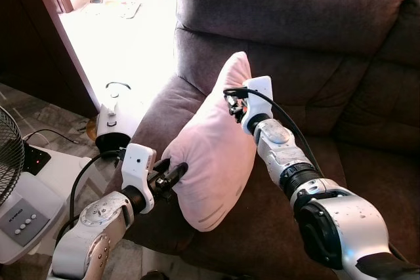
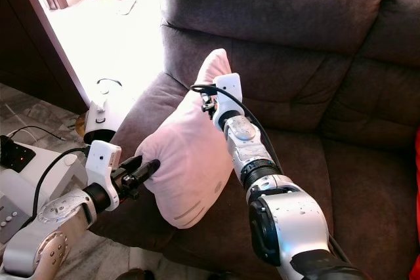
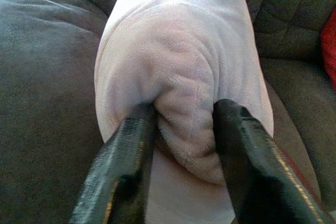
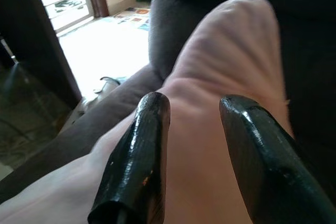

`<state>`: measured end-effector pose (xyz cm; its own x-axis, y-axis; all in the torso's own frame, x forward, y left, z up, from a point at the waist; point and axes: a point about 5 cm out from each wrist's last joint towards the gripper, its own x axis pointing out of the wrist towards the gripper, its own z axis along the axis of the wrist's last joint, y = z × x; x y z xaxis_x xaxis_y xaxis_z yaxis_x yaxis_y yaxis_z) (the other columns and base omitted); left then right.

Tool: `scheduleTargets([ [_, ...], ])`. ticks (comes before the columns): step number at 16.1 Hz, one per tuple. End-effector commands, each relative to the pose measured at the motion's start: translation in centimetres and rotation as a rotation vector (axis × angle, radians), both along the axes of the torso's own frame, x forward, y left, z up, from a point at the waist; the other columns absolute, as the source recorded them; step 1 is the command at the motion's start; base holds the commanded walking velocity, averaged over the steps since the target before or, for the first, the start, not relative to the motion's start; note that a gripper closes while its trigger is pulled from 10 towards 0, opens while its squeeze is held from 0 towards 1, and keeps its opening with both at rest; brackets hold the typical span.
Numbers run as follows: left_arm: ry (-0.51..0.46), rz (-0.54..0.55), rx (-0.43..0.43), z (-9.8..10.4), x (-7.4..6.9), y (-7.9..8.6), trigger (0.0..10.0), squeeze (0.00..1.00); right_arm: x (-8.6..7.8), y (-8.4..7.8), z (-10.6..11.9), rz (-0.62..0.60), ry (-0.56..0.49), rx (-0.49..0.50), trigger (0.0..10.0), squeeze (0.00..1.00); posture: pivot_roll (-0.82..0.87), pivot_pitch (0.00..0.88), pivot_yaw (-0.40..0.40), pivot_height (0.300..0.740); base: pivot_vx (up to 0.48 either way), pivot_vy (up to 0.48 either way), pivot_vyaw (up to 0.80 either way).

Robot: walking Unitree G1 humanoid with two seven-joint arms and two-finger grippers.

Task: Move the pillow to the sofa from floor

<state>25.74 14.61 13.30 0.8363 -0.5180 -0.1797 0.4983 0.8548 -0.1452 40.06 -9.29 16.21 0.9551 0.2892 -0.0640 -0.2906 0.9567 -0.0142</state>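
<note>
**A:** Start with the head camera. Where is the pillow?

**B:** The pale pink pillow (image 1: pixel 213 152) stands on end at the front edge of the brown sofa (image 1: pixel 295 44), over the seat cushion, its top corner tilted toward the backrest. The left arm comes up from below, bent at the elbow, and the left gripper (image 1: pixel 172 176) meets the pillow's lower left edge. The right arm stretches forward across the seat, and the right gripper (image 1: pixel 233 107) sits against the pillow's upper right side. On the floor to the left are a white fan base (image 1: pixel 26 204) and a white appliance (image 1: pixel 115 119) beside the sofa's armrest.

**A:** And the right eye?

**B:** Same scene: the pillow between the two arms, one low on its left, one high on its right.

**A:** What does the left wrist show?

**B:** Its two black fingers (image 3: pixel 123 166) are pinched on a fold of the pink fabric, which bulges and wrinkles between them. It is gripping the pillow.

**A:** The right wrist?

**B:** Its fingers (image 4: pixel 139 156) are set apart with the pillow's surface lying beyond them. I can't tell whether they are pressing into the fabric or merely resting near it. A bright doorway (image 4: pixel 100 40) shows past the sofa's armrest.
</note>
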Motion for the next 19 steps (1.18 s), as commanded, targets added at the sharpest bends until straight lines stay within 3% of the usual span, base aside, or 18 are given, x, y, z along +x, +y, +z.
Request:
scheduleTargets([
  [1, 0.038, 0.017, 0.054, -0.9, -0.1, 0.5, 10.0, 1.00, 0.3, -1.0, 0.6, -0.048, -0.027, 0.019, 10.0, 0.00, 0.23, 0.159, -0.094, 0.718, 0.000, 0.000, 0.00],
  [7, -0.050, 0.197, 0.173, 0.2, 1.9, 2.2, 10.0, 1.00, 0.6, -2.9, 2.3, -0.132, -0.129, 0.080, 10.0, 0.00, 0.22, 0.153, -0.093, 0.718, 0.000, 0.000, 0.00],
  [8, -0.066, 0.227, 0.177, 0.5, 2.2, 2.4, 10.0, 0.94, 0.6, -3.0, 2.7, -0.132, -0.161, 0.110, 10.0, 0.00, 0.22, 0.150, -0.093, 0.718, 0.000, 0.000, 0.00],
  [9, -0.084, 0.252, 0.210, 0.7, 2.5, 2.8, 10.0, 0.00, 0.5, -3.3, 2.8, -0.139, -0.179, 0.114, 10.0, 0.00, 0.22, 0.149, -0.093, 0.718, 0.000, 0.000, 0.00],
  [16, -0.108, 0.298, 0.232, 0.6, 3.1, 3.1, 10.0, 0.00, -0.1, -4.7, 1.4, -0.182, -0.181, 0.123, 10.0, 0.00, 0.21, 0.137, -0.088, 0.718, 0.000, 0.000, 0.00],
  [19, -0.190, 0.389, 0.270, 1.7, 3.8, 4.1, 10.0, 0.00, -0.3, -5.4, 1.2, -0.209, -0.189, 0.137, 10.0, 0.00, 0.21, 0.128, -0.085, 0.718, 0.000, 0.000, 0.00],
])
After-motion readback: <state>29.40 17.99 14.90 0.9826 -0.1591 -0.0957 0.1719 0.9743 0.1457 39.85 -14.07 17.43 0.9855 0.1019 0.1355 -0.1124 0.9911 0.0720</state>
